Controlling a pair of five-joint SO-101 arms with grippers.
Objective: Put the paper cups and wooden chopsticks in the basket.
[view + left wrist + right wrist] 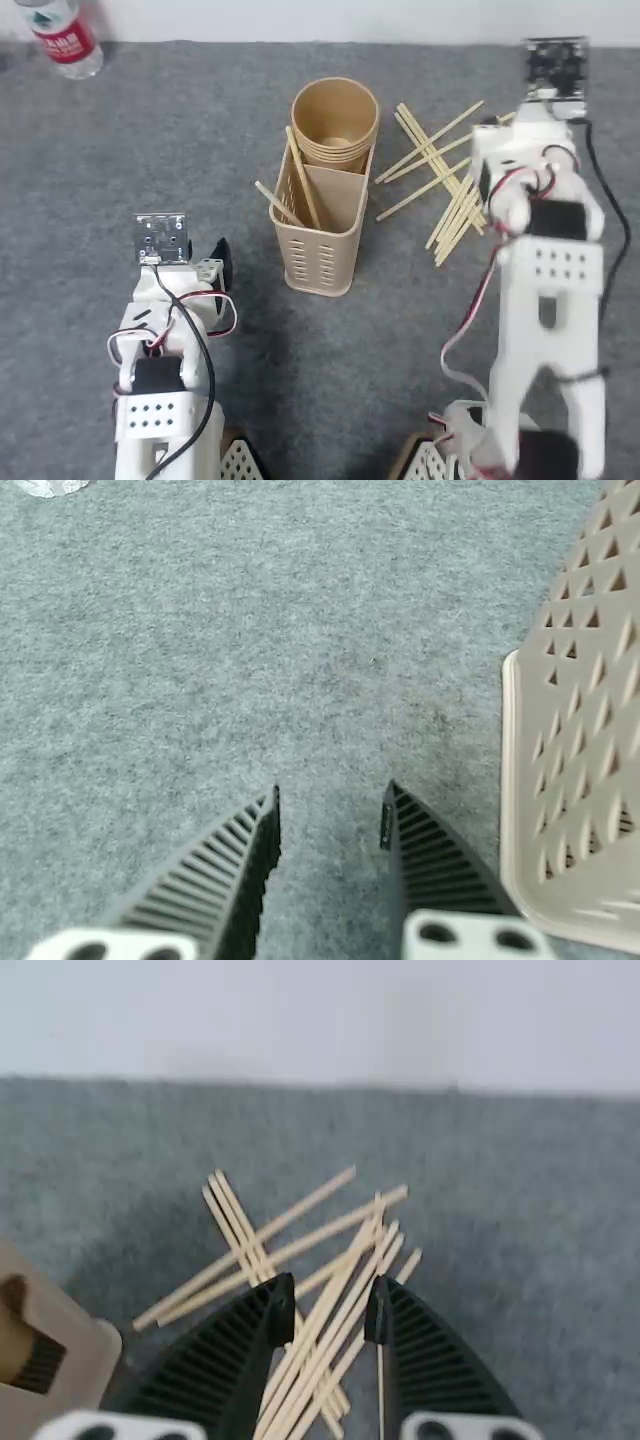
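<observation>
A tan slotted basket (322, 240) stands mid-table. Stacked paper cups (335, 118) fill its far compartment, and a few wooden chopsticks (298, 185) lean in the near one. Several loose chopsticks (440, 170) lie in a pile on the grey carpet to the basket's right. My right gripper (330, 1305) hangs open well above that pile (300, 1260), with several sticks in view below the gap between its fingers. My left gripper (332, 810) is open over bare carpet, close beside the basket's wall (585, 730), holding nothing.
A plastic bottle with a red label (60, 35) stands at the far left corner. The right arm (545, 260) covers part of the pile from above. A pale wall edge runs along the back of the carpet.
</observation>
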